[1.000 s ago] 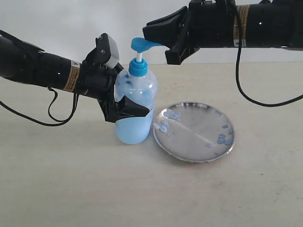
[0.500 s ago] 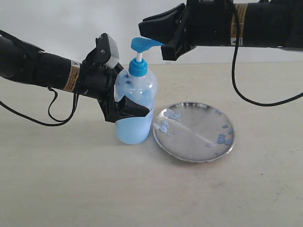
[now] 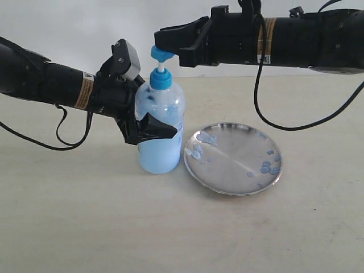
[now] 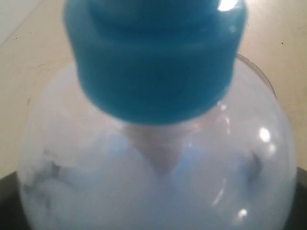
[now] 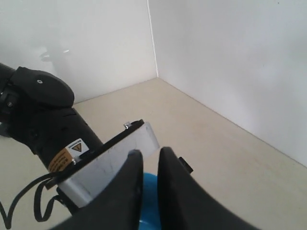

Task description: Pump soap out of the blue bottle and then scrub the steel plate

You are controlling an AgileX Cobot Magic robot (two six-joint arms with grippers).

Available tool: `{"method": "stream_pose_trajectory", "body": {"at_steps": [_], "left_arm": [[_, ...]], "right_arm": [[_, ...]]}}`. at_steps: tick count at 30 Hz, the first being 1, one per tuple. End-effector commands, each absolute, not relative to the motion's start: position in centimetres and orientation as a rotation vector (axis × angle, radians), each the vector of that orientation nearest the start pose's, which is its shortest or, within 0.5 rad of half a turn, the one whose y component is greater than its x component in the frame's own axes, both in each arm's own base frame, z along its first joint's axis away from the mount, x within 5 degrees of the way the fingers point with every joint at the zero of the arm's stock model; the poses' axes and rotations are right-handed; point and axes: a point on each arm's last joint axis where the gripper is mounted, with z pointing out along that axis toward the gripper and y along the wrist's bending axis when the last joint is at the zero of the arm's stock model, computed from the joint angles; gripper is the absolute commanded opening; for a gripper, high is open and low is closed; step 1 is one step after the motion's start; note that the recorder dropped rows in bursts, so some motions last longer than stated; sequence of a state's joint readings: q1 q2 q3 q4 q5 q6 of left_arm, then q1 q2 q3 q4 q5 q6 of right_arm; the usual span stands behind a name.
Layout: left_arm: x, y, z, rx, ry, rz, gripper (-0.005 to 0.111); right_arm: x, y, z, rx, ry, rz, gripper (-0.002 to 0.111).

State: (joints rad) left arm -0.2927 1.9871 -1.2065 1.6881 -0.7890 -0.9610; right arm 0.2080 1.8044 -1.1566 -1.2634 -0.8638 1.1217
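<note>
Nearest to me on the pale counter (image 3: 85,227) lies the round, shallow, shiny steel plate (image 3: 239,173). Small pale blue blobs of soap (image 3: 267,166) are scattered on its right side, and more sit by its left rim. Just beside the plate, on its left, the clear plastic pump bottle with the bright blue collar (image 3: 165,108) stands upright, light blue soap filling the lower part of it.

My left tool (image 3: 159,125) is clamped round the bottle's middle, with one black finger (image 3: 154,128) across the front; the other finger is out of sight behind the bottle. In the left wrist view the bottle (image 4: 158,182) fills everything, blue collar (image 4: 153,62) big and blurred.

Higher and farther back, my right tool (image 3: 170,41) reaches across from the right and sits right on top of the blue pump head (image 3: 160,54). In the right wrist view that tool (image 5: 150,155) has its fingers drawn almost together with only a thin slit between them. It holds nothing, and there is blue just beneath. The white wall (image 3: 74,28) is behind it all.
</note>
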Motion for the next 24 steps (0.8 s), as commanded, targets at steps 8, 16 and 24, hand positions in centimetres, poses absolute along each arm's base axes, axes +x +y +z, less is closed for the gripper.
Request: {"method": "stream_pose_trajectory", "body": {"at_steps": [8,16,24], "left_arm": [[36.3,-18.4,18.6,1.403,1.606,-0.706,0.004],[36.4,-18.4,18.7,1.392,1.607,-0.71,0.004],[36.4,-18.6,19.1,1.337,1.584,-0.755,0.004]], "right_arm": [[37.1,14.1,20.2,-0.818,1.904,0.786,0.002],[37.7,13.1,26.0,-0.714,1.596,0.563,0.002],[35.1,10.6,34.2,-0.6,1.431,0.267,0.002]]}}
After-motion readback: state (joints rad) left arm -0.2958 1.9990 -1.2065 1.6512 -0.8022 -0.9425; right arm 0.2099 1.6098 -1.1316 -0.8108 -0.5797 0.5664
